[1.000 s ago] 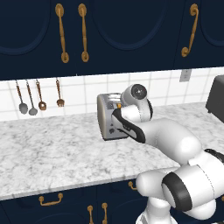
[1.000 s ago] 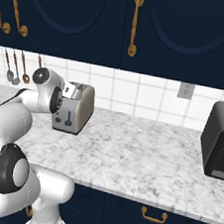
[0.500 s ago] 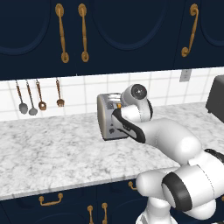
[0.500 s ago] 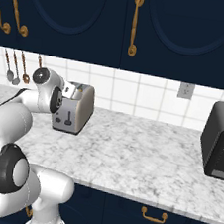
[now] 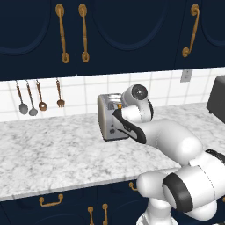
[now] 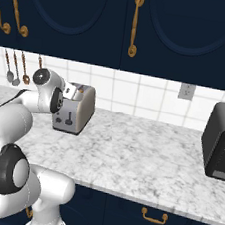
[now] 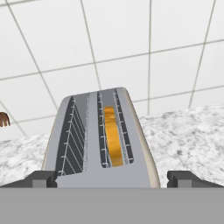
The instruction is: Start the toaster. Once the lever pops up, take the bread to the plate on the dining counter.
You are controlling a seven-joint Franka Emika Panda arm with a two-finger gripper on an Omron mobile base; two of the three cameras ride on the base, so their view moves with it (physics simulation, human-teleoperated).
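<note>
The grey-silver toaster (image 5: 109,119) (image 6: 77,109) (image 7: 103,144) stands on the marbled counter against the tiled wall. The bread (image 7: 112,133), a golden-orange slice, sits down in its right-hand slot in the hand view; the other slot is empty. My gripper (image 7: 113,178) (image 6: 70,91) hovers just above the toaster's near end. It is open wide, with one fingertip (image 7: 43,177) on each side and nothing between them. The plate and the dining counter are out of view.
A black appliance (image 6: 224,141) (image 5: 217,98) stands on the same counter (image 6: 143,159) far to the right. Spoons and a fork (image 5: 39,97) hang on the wall at the left. Dark navy cabinets (image 5: 110,30) hang overhead, and a wall outlet (image 6: 186,90) sits between the toaster and the appliance.
</note>
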